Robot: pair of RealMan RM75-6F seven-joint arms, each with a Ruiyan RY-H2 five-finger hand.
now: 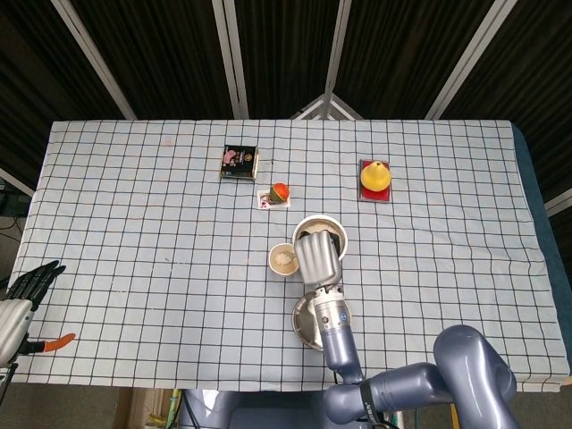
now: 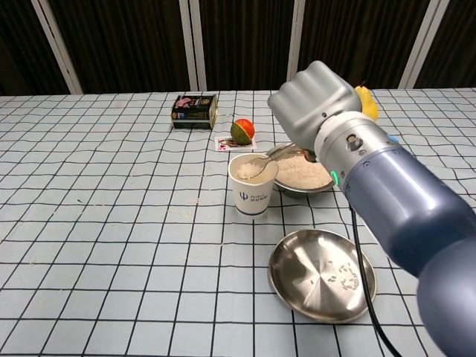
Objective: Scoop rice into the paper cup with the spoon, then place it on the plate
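Dark slatted panels are backing the checked surface (image 1: pixel 134 206). Right robot hand (image 2: pixel 316 111) is gripping the spoon (image 2: pixel 256 168), seemingly resting its bowl in the rice-filled paper cup (image 2: pixel 251 186) just to its left. Rice bowl (image 2: pixel 305 175) is sitting beneath it, the plate (image 2: pixel 321 274) nearer the robot. Left robot hand (image 1: pixel 27 284) is idling wide, far left.

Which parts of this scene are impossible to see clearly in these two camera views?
- Right robot hand: chest view shows only its back, so its grip on the metal spoon is hidden.
- Metal bowl of rice: head view, partly covered by that hand.
- Left robot hand: head view, cut by the left edge; absent from chest view.
- Small dark printed box: its label is too small in both views.
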